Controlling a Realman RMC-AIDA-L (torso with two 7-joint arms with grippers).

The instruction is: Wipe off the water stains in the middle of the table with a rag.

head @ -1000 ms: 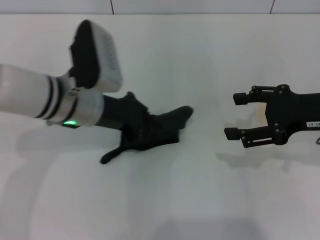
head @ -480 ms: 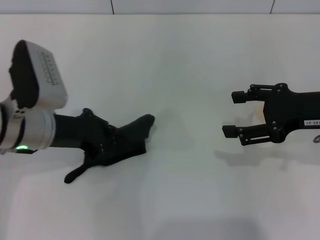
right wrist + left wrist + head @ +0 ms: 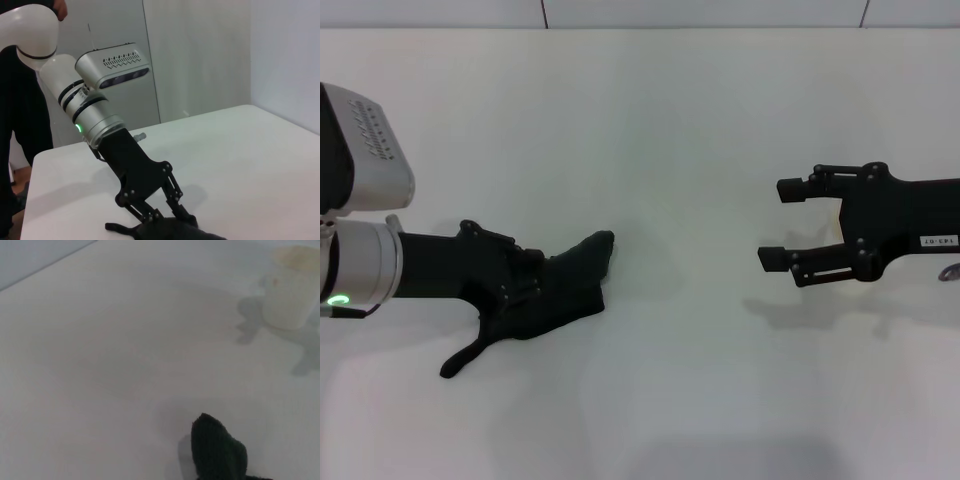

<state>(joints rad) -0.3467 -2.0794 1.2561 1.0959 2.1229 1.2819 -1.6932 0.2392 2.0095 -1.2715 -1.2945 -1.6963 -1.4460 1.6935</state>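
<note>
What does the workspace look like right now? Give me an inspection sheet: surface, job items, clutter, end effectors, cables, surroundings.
Surface: white table, smooth; no stain visible in any view.
Job items: black rag lies crumpled on the table at the robot's left, one corner trailing toward the robot.
Clutter: a pale cup stands upright on the table, seen in the left wrist view and partly in the head view.
End effectors: left end effector presses down on the rag, fingers slightly open and opening on it. Right end effector is open at the robot's right, holding nothing, apart from the rag.
Cables: nothing seen.
Surroundings: a pale wall behind the table; a person in dark clothes stands past the table's edge in the right wrist view.
</note>
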